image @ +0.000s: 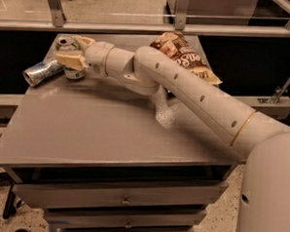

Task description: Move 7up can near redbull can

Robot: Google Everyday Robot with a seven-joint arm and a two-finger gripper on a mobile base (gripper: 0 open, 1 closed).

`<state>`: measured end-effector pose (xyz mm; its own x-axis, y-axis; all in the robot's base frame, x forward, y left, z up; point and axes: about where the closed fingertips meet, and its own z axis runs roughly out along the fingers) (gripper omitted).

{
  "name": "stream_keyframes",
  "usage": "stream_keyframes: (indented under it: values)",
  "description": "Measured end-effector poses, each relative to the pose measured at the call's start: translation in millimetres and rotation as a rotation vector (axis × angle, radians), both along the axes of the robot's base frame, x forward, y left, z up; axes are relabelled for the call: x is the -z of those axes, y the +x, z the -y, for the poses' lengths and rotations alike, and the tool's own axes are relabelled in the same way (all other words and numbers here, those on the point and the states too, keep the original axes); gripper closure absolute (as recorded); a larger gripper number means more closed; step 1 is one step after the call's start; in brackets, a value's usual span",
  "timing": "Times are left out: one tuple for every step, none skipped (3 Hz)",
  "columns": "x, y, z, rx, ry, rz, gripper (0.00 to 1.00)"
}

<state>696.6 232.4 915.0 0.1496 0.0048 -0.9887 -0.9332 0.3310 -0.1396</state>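
The 7up can (73,71) stands upright at the table's back left, white with green marks, its silver top (66,40) showing. My gripper (73,52) reaches in from the right, its fingers on either side of the can and opening. The redbull can (41,72), slim and silver-blue, lies on its side just left of the 7up can, close to the table's left edge. The two cans are almost touching. My arm (185,91) crosses the table from the lower right.
A brown chip bag (184,56) lies at the back right, partly behind my arm. A pale crumpled object (165,113) sits under the arm mid-table. The grey table (95,135) has drawers (123,200) below. A metal rail (140,27) runs behind it.
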Motion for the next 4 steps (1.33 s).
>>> stream_keyframes:
  values:
    - [0,-2,3,-0.001,-0.004,0.000,0.00]
    - [1,-8,12,0.003,-0.013,-0.001,0.00]
    - [-4,-29,39,0.000,-0.053,0.024,0.00]
    - [-12,-70,84,-0.023,-0.099,0.053,0.00]
